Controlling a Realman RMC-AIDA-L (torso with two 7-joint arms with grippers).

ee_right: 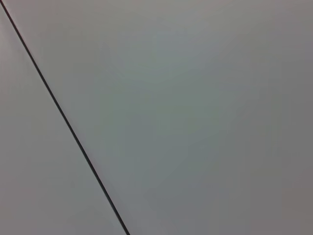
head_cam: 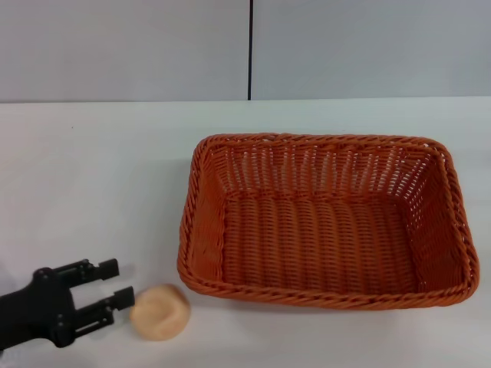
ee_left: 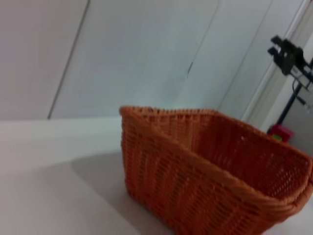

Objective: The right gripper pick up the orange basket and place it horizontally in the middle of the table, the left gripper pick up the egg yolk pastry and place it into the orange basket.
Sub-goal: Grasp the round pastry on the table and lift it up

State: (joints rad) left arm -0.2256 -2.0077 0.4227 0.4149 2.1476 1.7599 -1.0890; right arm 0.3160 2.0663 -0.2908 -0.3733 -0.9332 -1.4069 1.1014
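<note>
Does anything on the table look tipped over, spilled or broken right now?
Nothing stands out. The woven orange wicker basket sits upright and empty on the white table; the small round tan pastry lies intact beside it, just ahead of the open left gripper.

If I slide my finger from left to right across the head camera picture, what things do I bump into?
Black two-fingered left gripper → small round pale tan egg yolk pastry → big woven orange basket, all on the white table.

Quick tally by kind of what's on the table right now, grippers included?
Baskets: 1, the orange basket
Pastries: 1, the egg yolk pastry
Grippers in head view: 1, the left gripper, open beside the pastry
Total: 3
</note>
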